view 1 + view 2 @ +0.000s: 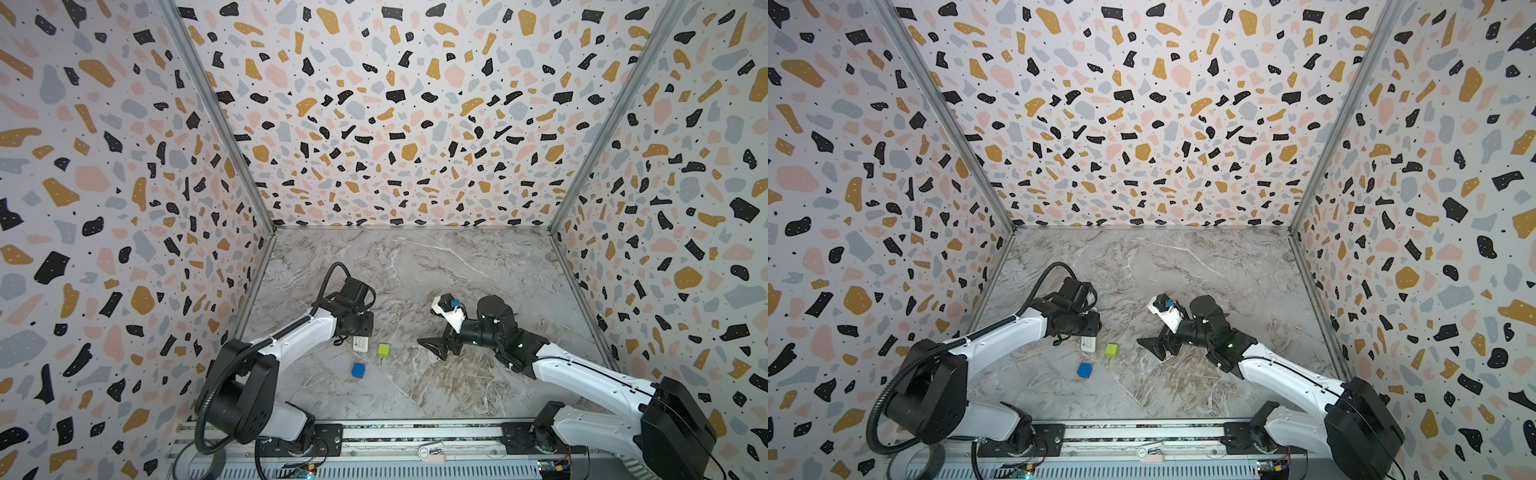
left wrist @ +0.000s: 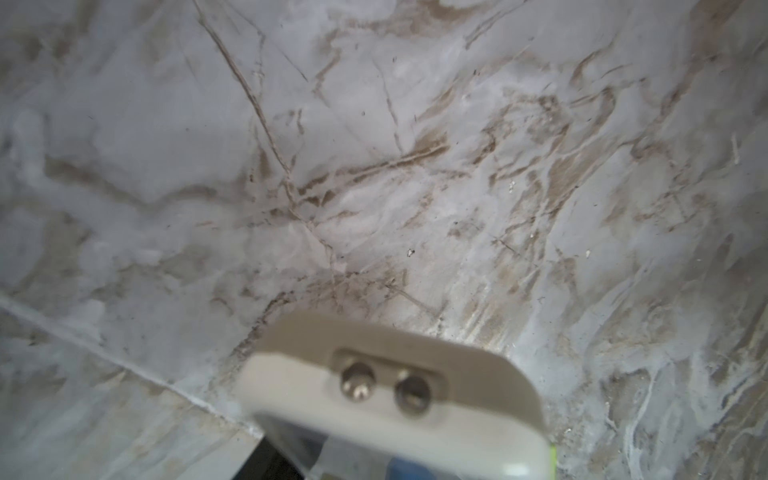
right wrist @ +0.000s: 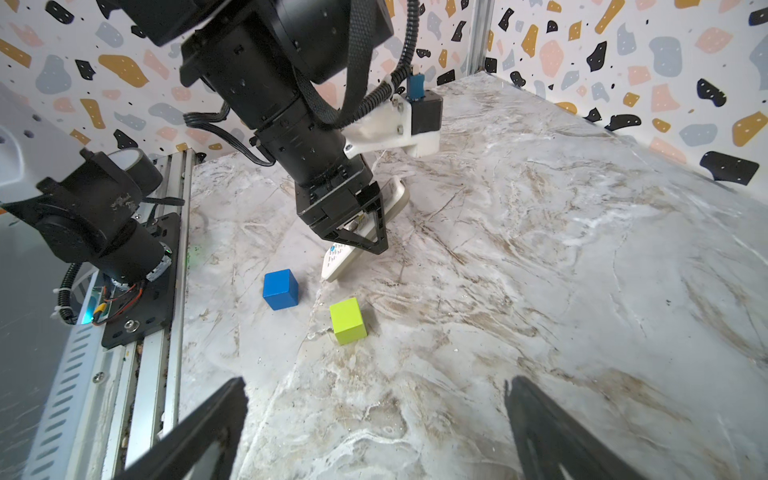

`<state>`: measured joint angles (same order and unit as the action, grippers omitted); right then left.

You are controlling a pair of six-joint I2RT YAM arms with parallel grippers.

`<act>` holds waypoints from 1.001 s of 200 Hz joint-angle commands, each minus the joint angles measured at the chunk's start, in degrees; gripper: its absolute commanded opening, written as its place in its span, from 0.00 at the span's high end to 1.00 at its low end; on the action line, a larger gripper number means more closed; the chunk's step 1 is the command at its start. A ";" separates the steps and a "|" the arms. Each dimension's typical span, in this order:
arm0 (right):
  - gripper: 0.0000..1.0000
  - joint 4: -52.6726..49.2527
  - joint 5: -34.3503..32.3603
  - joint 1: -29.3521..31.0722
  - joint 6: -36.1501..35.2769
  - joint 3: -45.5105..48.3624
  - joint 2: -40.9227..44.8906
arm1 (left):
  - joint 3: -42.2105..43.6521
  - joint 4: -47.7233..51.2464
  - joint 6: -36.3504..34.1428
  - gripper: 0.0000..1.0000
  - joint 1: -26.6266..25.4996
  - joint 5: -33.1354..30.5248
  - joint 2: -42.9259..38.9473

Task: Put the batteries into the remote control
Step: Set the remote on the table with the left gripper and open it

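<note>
You see a smooth white plastic remote control, a faintly glossy marble-look tabletop, a matt blue cube and green cube.

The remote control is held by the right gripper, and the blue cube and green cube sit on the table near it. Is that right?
Not quite. The left gripper, not the right, holds the remote control; the right wrist view shows it. The right gripper is open and empty. The blue cube and green cube do sit on the table near it.
</note>
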<state>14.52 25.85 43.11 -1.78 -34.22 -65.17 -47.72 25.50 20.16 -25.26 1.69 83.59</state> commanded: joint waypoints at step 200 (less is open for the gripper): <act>0.01 2.08 -0.85 -0.73 -0.67 2.20 2.90 | -3.34 -3.56 2.43 0.64 1.77 -3.72 11.42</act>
<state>15.49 25.02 42.70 -2.07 -32.29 -63.64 -50.68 20.93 21.87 -23.99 -1.61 94.56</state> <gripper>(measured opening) 0.990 0.350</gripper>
